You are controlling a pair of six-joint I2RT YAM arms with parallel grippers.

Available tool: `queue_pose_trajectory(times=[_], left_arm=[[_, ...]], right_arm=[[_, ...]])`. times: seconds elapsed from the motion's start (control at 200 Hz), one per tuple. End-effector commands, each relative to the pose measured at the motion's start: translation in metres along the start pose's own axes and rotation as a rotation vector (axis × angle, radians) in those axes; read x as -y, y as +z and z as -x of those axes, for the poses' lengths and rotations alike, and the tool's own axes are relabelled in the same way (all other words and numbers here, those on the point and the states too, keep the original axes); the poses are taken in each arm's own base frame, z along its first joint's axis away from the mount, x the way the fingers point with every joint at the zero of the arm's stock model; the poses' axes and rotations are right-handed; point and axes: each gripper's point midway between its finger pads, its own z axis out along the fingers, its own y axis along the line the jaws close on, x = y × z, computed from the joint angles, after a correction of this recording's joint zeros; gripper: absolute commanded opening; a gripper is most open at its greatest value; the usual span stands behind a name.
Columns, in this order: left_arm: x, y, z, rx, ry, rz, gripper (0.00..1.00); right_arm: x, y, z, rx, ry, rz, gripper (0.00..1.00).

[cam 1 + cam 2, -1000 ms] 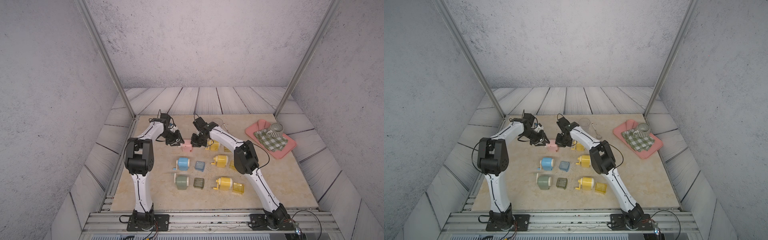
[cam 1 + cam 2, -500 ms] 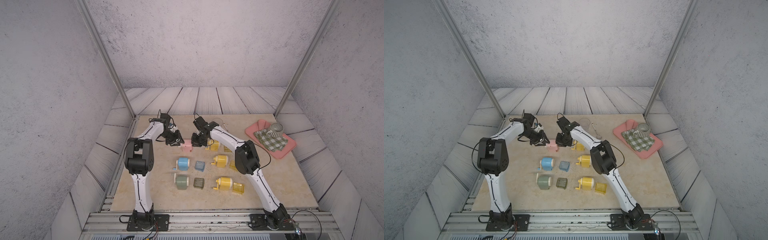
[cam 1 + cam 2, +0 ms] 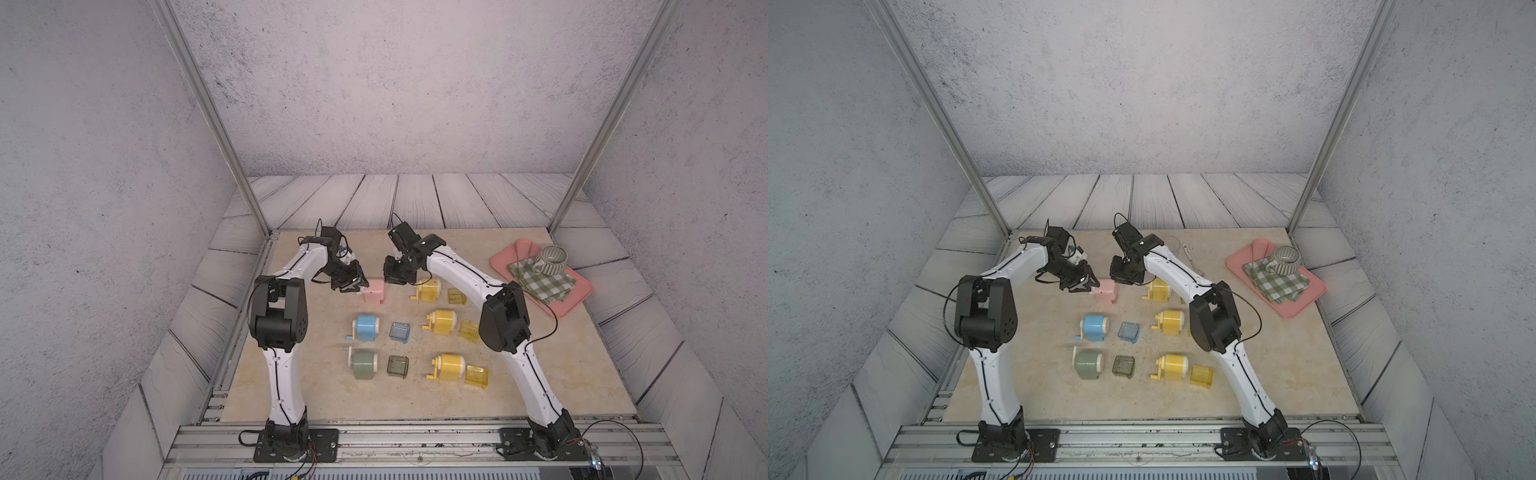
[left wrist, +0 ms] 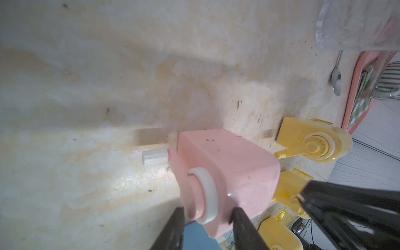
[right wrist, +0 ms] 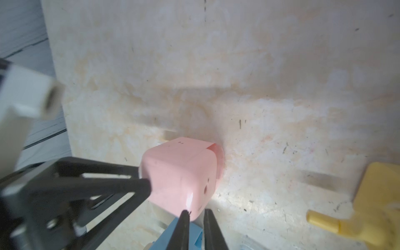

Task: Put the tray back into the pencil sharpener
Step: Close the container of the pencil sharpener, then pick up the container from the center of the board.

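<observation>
**top views:** on the marbled table the pink pencil sharpener stands just left of frame centre. the left gripper is at its left and the right gripper at its upper right. below it lie a blue sharpener beside a loose blue tray, then a green sharpener beside a dark tray. to the right lie three yellow sharpeners with yellow trays. jaw widths are too small to read in both top views.

**left wrist view:** the left gripper's fingers stand slightly parted either side of the sharpener's white-ringed end. whether they press on it cannot be told.

**right wrist view:** the right gripper's fingers show a narrow gap with nothing in it. one tip overlaps the sharpener's near corner in the view, but is clear of it. the sharpener's own tray cannot be told apart from its body.
</observation>
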Motion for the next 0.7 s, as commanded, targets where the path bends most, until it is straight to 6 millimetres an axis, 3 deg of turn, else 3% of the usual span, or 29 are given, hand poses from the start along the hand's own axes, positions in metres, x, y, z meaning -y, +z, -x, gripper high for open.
queue_pose_trajectory(times=[0.0,0.185,0.325,0.395,0.495,0.691], left_arm=[[0.018,-0.029,0.003,0.062,0.051,-0.006,0.48],[0.042,-0.069,0.004,0.167,0.107,-0.026,0.64],[0.055,-0.109,-0.013,0.258,0.129,-0.031,0.64],[0.051,-0.120,-0.030,0.286,0.115,-0.013,0.62],[0.039,-0.122,-0.059,0.282,0.077,0.010,0.60],[0.007,-0.103,-0.111,0.204,0.008,0.056,0.60]], right_arm=[[0.004,-0.022,-0.004,0.021,-0.026,-0.037,0.19],[0.002,-0.057,-0.010,0.046,-0.030,-0.050,0.24],[0.010,-0.087,-0.026,0.065,-0.033,-0.105,0.28],[0.020,-0.098,-0.040,0.064,-0.023,-0.161,0.30],[0.034,-0.103,-0.069,0.044,0.004,-0.234,0.34],[0.052,-0.080,-0.127,-0.039,0.054,-0.313,0.39]])
